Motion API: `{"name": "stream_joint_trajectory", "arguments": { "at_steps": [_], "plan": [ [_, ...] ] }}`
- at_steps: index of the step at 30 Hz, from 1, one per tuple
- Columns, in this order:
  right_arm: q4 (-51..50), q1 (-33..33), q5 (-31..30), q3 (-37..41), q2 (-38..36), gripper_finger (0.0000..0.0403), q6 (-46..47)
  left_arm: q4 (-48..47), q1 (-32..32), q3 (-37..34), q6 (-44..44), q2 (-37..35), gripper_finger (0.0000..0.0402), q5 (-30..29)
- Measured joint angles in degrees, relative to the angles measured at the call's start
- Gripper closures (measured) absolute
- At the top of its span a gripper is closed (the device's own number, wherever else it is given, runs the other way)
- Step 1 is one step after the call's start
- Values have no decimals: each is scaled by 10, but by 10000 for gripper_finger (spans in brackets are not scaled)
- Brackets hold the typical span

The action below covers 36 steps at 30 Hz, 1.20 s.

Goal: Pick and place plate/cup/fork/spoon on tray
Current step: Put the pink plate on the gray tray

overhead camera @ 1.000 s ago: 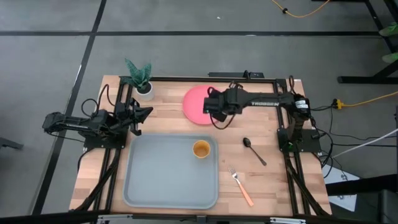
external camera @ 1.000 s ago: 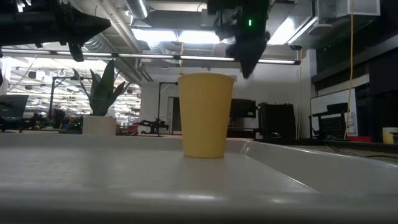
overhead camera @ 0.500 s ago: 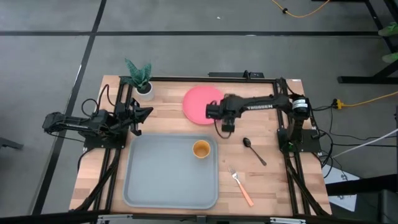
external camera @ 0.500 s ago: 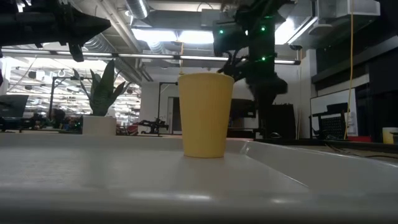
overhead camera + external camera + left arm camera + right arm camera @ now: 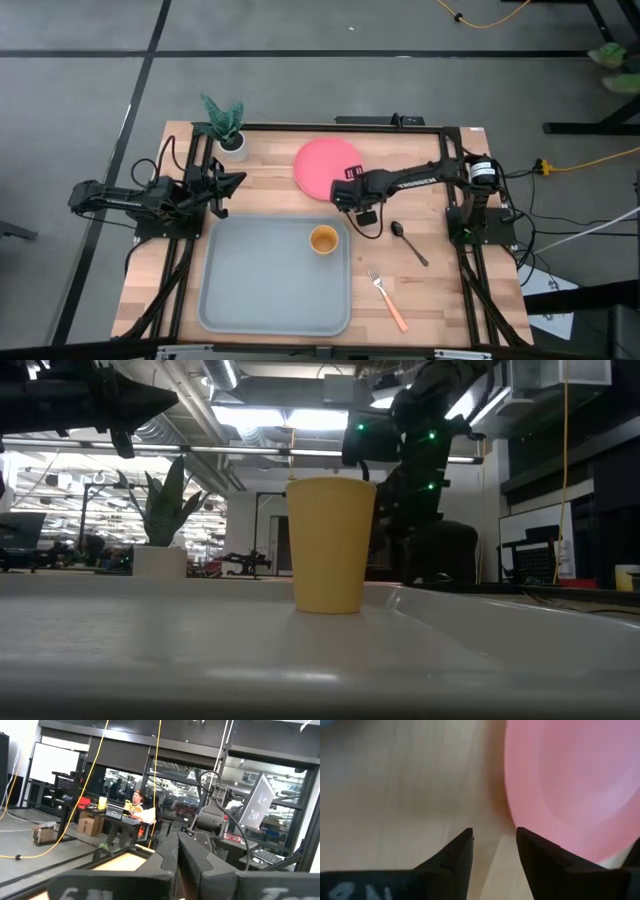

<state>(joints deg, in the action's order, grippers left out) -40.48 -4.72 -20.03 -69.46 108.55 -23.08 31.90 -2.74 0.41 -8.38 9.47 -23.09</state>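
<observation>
My right tool (image 5: 366, 213) hangs just beside the plate (image 5: 325, 167), at its tray-side edge; fingers parted a little, gripping nothing. The rim seems nearly between them; my left tool (image 5: 228, 182), closed, waits well off.

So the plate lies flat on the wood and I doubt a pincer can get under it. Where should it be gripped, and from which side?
Probably at the rim. The plate is a flat disc, so only its edge offers a bite. The right pincer is open beside the rim nearest the tray, so coming in low from that side, one finger under the edge, looks best.
</observation>
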Motion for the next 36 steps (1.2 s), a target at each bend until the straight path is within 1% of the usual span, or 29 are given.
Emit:
{"name": "stream_joint_trajectory", "arguments": {
  "at_steps": [3,6,12,19,25,33,36],
  "plan": [
    [23,-8,-14,14,0,246,-2,0,0,0,0,0,401,0],
    [61,-18,-14,23,0,246,-2,0,0,0,0,0,401,0],
    [135,-34,-13,44,0,246,-30,0,0,0,0,0,401,0],
    [152,-53,-9,44,2,246,-30,0,0,0,0,0,401,0],
    [159,-70,35,44,6,246,-29,0,0,0,0,0,401,0],
    [186,-82,38,44,7,246,-30,0,0,0,-1,0,401,0],
    [183,-88,37,44,12,255,-28,0,0,0,-1,0,401,0]
  ]
}}
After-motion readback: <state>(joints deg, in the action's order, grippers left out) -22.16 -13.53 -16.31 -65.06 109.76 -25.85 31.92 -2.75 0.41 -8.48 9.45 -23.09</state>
